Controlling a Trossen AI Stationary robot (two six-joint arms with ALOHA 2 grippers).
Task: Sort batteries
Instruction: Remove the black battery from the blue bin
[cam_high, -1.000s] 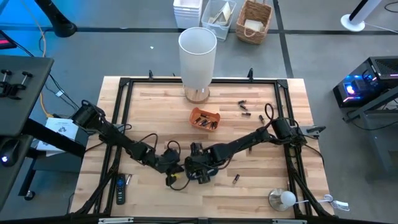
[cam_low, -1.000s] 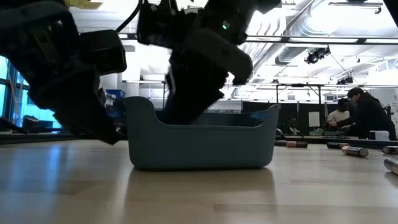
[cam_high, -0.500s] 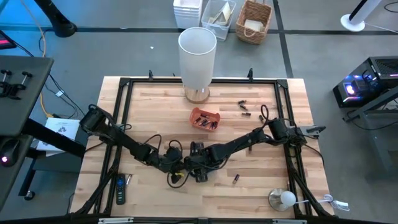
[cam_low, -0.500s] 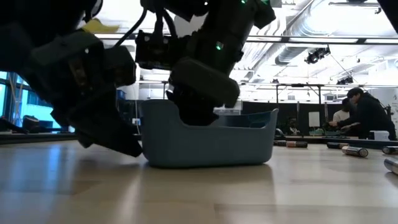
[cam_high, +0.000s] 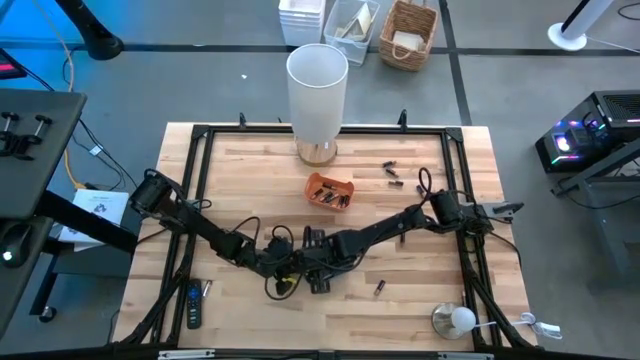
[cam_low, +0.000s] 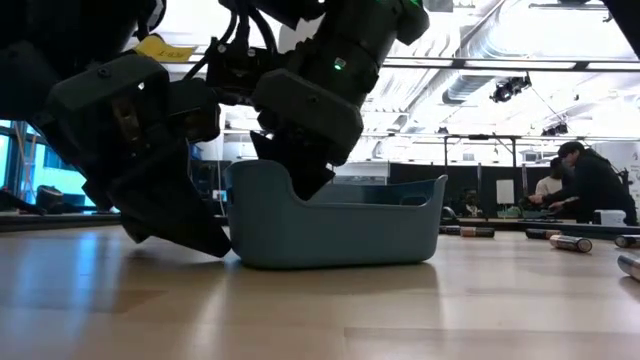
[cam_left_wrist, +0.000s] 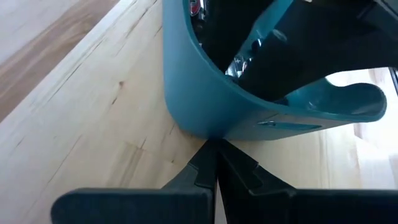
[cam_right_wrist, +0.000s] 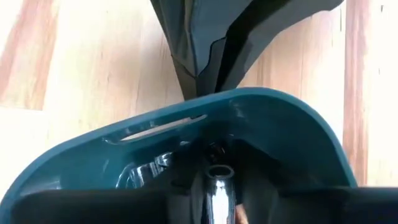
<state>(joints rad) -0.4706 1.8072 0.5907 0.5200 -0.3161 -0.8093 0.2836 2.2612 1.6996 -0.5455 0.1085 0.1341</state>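
A teal tray (cam_low: 350, 230) stands flat on the table, almost hidden under both grippers in the high view. My left gripper (cam_left_wrist: 216, 163) is shut and sits low against the tray's outer end wall (cam_left_wrist: 199, 118). My right gripper (cam_right_wrist: 217, 186) reaches down into the tray (cam_right_wrist: 186, 143), part open around a silver-ended battery (cam_right_wrist: 217, 177). An orange tray (cam_high: 329, 191) farther back holds several batteries. Loose batteries lie near the far right (cam_high: 392, 166) and toward the near edge (cam_high: 380, 288). My left gripper touches the teal tray's outer end wall near its base (cam_left_wrist: 208, 134) with the tips of its shut fingers (cam_left_wrist: 205, 165). It comes slanting down from the table's left, and the tray stays flat on the wood. My right gripper has a battery between its two part-open fingers inside the tray, coming from above. The battery's silver end (cam_right_wrist: 217, 173) points toward the tray's end wall. The gripper's own body hides the rest.
A tall white cylinder (cam_high: 318, 85) stands at the far edge of the table. A black remote (cam_high: 194, 305) lies near the left front corner and a white bulb (cam_high: 455, 320) at the right front. A black frame (cam_high: 200, 135) rims the table. People work in the room behind.
My left gripper moved toward the table's right and came against the teal tray, which slid a little to the right along the table. My right gripper sank somewhat inside the tray and now stands nearer its left end.
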